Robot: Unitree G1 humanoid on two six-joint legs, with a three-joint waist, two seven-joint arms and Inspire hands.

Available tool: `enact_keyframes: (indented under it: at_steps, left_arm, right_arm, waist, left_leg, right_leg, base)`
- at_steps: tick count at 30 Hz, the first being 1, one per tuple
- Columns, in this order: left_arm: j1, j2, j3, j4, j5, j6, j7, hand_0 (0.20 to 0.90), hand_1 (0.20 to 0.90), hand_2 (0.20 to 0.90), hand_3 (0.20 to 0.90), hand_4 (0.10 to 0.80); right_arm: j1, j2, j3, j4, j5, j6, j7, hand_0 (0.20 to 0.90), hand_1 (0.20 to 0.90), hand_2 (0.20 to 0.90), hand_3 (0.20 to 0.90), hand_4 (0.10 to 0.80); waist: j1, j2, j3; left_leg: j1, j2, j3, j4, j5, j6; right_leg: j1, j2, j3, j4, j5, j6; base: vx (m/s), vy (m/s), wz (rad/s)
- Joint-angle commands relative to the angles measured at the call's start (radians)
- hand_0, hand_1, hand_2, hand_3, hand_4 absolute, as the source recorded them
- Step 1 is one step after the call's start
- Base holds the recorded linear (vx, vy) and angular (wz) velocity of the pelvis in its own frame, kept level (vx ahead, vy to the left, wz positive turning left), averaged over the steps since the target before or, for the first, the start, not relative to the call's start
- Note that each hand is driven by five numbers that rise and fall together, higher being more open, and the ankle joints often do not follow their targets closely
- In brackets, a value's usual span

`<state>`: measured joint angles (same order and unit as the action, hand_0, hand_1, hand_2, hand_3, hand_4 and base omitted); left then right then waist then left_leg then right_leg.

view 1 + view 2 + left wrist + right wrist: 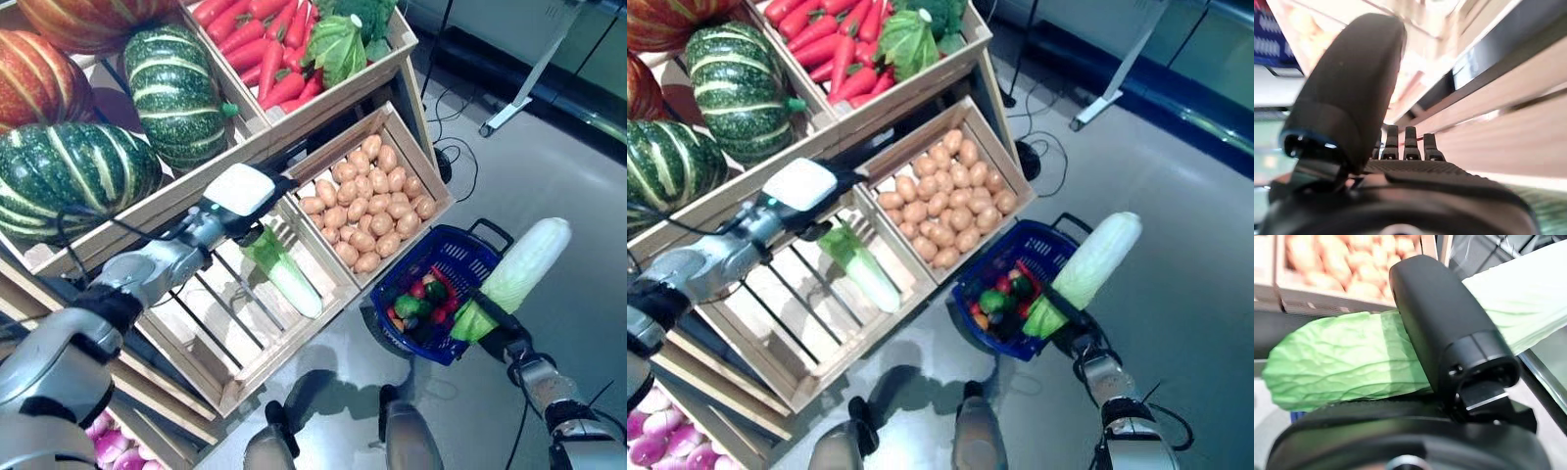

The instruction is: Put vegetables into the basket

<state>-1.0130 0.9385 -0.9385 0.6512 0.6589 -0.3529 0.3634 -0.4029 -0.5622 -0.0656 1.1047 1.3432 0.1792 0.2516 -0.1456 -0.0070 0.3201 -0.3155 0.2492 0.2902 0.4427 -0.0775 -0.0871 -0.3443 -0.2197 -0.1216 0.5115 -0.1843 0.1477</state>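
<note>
Cabbage (519, 269) being gripped in my right hand (495, 328), beside the blue basket (456, 257).
My left hand (1352, 98) is hovering over the slatted crate (235, 323), fingers straight, holding nothing.

Blue plastic basket (460, 257) sits on floor just beside potato crate, handles down, already holding mix of red and green veg. One napa cabbage (519, 274), pale stalk up and leafy green end down, tilted over basket's rim, gripped in right hand (495, 328). Second napa cabbage (284, 274) lies in slatted wooden crate, leafy end at left hand (240, 230).
</note>
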Motion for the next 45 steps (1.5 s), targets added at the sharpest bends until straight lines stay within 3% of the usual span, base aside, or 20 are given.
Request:
enact_keyframes:
  at_steps: [1, 4, 5, 6, 7, 11, 15, 27, 38, 43, 45]
  left_arm:
    - [-0.161, 0.029, -0.011, -0.027, 0.007, 0.02, 0.046, 0.9, 0.9, 0.9, 0.9, 0.8]
    - [-0.274, 0.023, -0.13, -0.05, 0.028, 0.017, 0.075, 0.9, 0.9, 0.9, 0.9, 0.8]
    - [-0.28, 0.023, -0.136, -0.052, 0.029, 0.018, 0.077, 0.9, 0.9, 0.9, 0.9, 0.8]
    - [-0.311, 0.023, -0.17, -0.072, 0.047, 0.016, 0.097, 0.9, 0.9, 0.9, 0.9, 0.8]
    - [-0.337, 0.025, -0.193, -0.09, 0.061, 0.023, 0.113, 0.9, 0.9, 0.9, 0.9, 0.8]
    - [-0.387, 0.04, -0.237, -0.147, 0.119, 0.041, 0.215, 0.9, 0.9, 0.9, 0.9, 0.8]
    - [-0.399, 0.059, -0.267, -0.194, 0.115, 0.062, 0.144, 0.9, 0.9, 0.9, 0.9, 0.8]
    - [-0.427, 0.084, -0.29, -0.15, 0.104, 0.137, 0.058, 0.9, 0.9, 0.9, 0.9, 0.8]
    - [-0.461, 0.068, -0.294, -0.069, 0.1, 0.15, 0.017, 0.9, 0.9, 0.9, 0.9, 0.8]
    - [-0.482, 0.064, -0.308, -0.085, 0.095, 0.155, -0.014, 0.9, 0.9, 0.9, 0.9, 0.8]
    - [-0.489, 0.061, -0.314, -0.09, 0.1, 0.153, -0.028, 0.9, 0.9, 0.9, 0.9, 0.8]
  right_arm:
    - [-0.12, -0.125, -0.045, 0.027, 0.094, -0.082, 0.005, 0.3, 0.3, 0.3, 0.3, 0.4]
    - [-0.183, -0.161, -0.035, 0.104, 0.086, -0.077, -0.004, 0.3, 0.3, 0.3, 0.3, 0.4]
    - [-0.186, -0.163, -0.036, 0.107, 0.085, -0.076, -0.005, 0.3, 0.3, 0.3, 0.3, 0.4]
    - [-0.205, -0.18, -0.037, 0.127, 0.087, -0.068, -0.02, 0.3, 0.3, 0.3, 0.3, 0.4]
    - [-0.216, -0.19, -0.039, 0.137, 0.099, -0.063, -0.029, 0.3, 0.3, 0.3, 0.3, 0.4]
    - [-0.21, -0.205, -0.063, 0.155, 0.114, -0.063, -0.045, 0.3, 0.3, 0.3, 0.3, 0.4]
    - [-0.215, -0.224, -0.088, 0.168, 0.102, -0.067, -0.076, 0.3, 0.3, 0.3, 0.3, 0.4]
    - [-0.299, -0.264, -0.084, 0.166, 0.085, -0.028, -0.082, 0.3, 0.3, 0.3, 0.3, 0.4]
    - [-0.402, -0.244, 0.039, 0.169, -0.034, 0.097, -0.015, 0.3, 0.3, 0.3, 0.3, 0.4]
    - [-0.408, -0.225, 0.078, 0.172, -0.054, 0.105, 0.005, 0.3, 0.3, 0.3, 0.3, 0.4]
    - [-0.41, -0.222, 0.085, 0.175, -0.077, 0.113, -0.003, 0.747, 0.747, 0.747, 0.747, 0.698]
  waist:
    - [0.003, 0.014, -0.025]
    - [0.004, 0.019, -0.001]
    - [0.005, 0.019, -0.001]
    - [0.005, 0.023, 0.005]
    - [0.006, 0.023, 0.015]
    - [0.011, 0.029, 0.024]
    - [0.017, 0.035, 0.031]
    - [0.021, 0.049, 0.056]
    - [0.027, 0.06, 0.067]
    - [0.029, 0.059, 0.064]
    - [0.03, 0.059, 0.062]
  left_leg:
    - [-0.069, 0.051, -0.073, 0.197, -0.152, -0.041]
    - [-0.15, 0.064, -0.091, 0.314, -0.203, -0.038]
    - [-0.157, 0.065, -0.092, 0.324, -0.207, -0.037]
    - [-0.177, 0.07, -0.106, 0.385, -0.255, -0.045]
    - [-0.205, 0.076, -0.105, 0.415, -0.249, -0.037]
    - [-0.262, 0.077, -0.135, 0.52, -0.317, -0.04]
    - [-0.309, 0.073, -0.158, 0.603, -0.354, -0.047]
    - [-0.517, 0.092, -0.221, 0.853, -0.44, -0.057]
    - [-0.73, 0.119, -0.274, 1.036, -0.482, -0.06]
    - [-0.806, 0.127, -0.302, 1.088, -0.491, -0.064]
    - [-0.822, 0.126, -0.308, 1.1, -0.493, -0.063]
  right_leg:
    - [-0.032, -0.044, -0.041, 0.12, -0.01, -0.032]
    - [-0.113, -0.081, -0.036, 0.244, -0.047, -0.032]
    - [-0.119, -0.084, -0.035, 0.254, -0.05, -0.032]
    - [-0.138, -0.099, -0.025, 0.309, -0.085, -0.023]
    - [-0.164, -0.111, -0.026, 0.331, -0.076, -0.032]
    - [-0.224, -0.141, -0.003, 0.428, -0.125, -0.023]
    - [-0.272, -0.161, 0.01, 0.492, -0.148, -0.019]
    - [-0.486, -0.195, 0.053, 0.719, -0.214, -0.009]
    - [-0.722, -0.231, 0.104, 0.927, -0.243, -0.003]
    - [-0.804, -0.241, 0.127, 0.988, -0.25, -0.003]
    - [-0.823, -0.24, 0.132, 1.003, -0.252, -0.004]
  base:
    - [-0.146, -0.035, 0.17]
    - [-0.097, -0.024, 0.1]
    - [0.018, -0.017, 0.03]
    - [-0.048, -0.023, 0.03]
    - [-0.005, -0.026, 0.07]
    - [-0.019, -0.017, 0.15]
    - [-0.001, 0.004, 0.09]
    - [-0.016, -0.017, 0.02]
    - [-0.015, -0.057, -0.02]
    - [-0.012, -0.053, 0.05]
    - [-0.013, -0.049, 0.04]
